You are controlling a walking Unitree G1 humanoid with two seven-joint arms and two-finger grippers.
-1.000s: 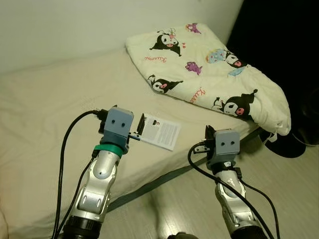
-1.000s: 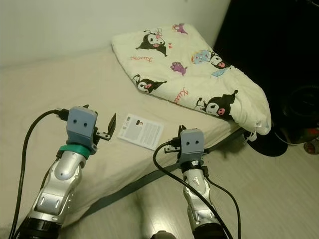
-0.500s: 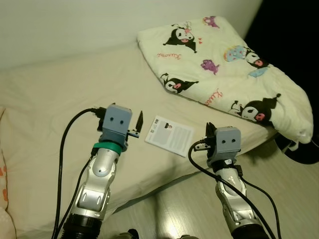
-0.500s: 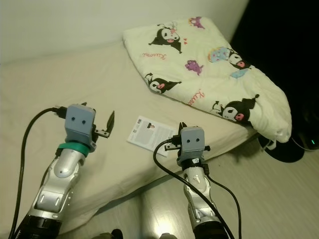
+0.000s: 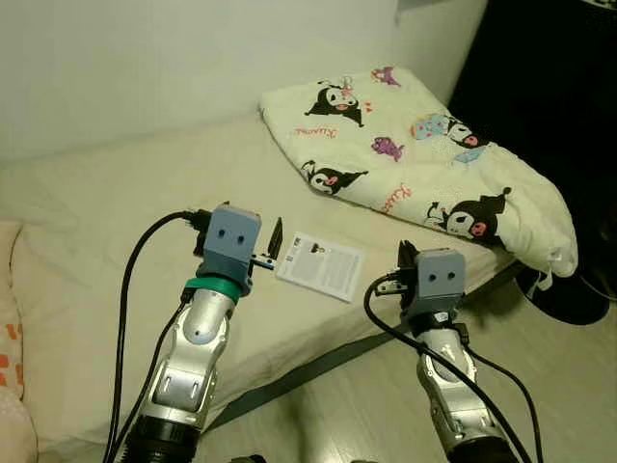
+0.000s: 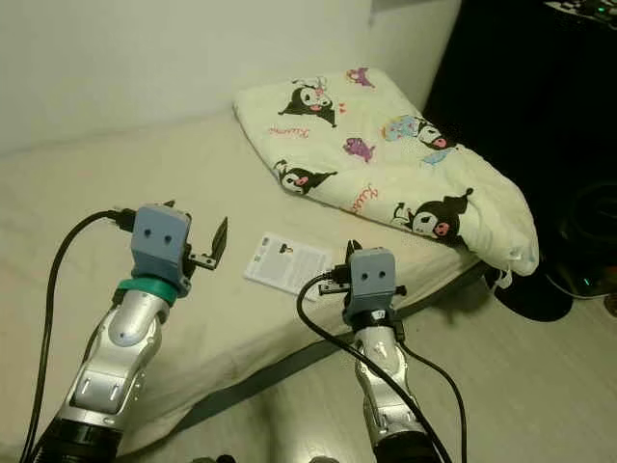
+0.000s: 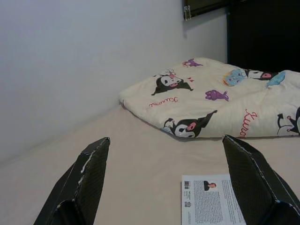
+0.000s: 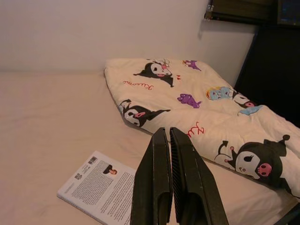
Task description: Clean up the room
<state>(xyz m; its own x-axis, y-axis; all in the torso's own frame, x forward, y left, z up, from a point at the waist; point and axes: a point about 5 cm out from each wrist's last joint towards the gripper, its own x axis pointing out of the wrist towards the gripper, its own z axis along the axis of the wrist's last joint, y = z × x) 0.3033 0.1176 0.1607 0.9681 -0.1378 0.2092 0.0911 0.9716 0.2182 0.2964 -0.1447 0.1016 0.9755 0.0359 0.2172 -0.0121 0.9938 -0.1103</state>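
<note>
1. I stand at the edge of a low bed (image 5: 116, 203) covered in a plain cream sheet, looking down at it, with a white wall behind.

2. A thin white booklet (image 5: 319, 265), printed with dense black text and a small photo, lies flat on the sheet near the bed's front edge. It sits between my two arms in the head views.

3. My left gripper (image 5: 262, 252) is raised over the mattress, just to the left of the booklet and not touching it. Its two black fingers (image 7: 89, 176) are spread wide apart with nothing between them; in my left wrist view the booklet's corner shows between them, farther off.

4. My right gripper (image 5: 405, 257) is held up at the bed's front edge, close to the booklet's right side. Its fingers (image 8: 154, 187) are pressed together with nothing held. In my right wrist view the booklet lies beside and beyond the closed fingertips.

5. A folded cream blanket (image 5: 415, 164) printed with black-and-white cartoon characters and small pink, purple and blue figures lies on the far right part of the bed, well behind the booklet, its end hanging past the bed's corner.

6. Pale wood-look floor (image 5: 549, 376) shows below the bed on my right, and a dark area rises behind the blanket.
</note>
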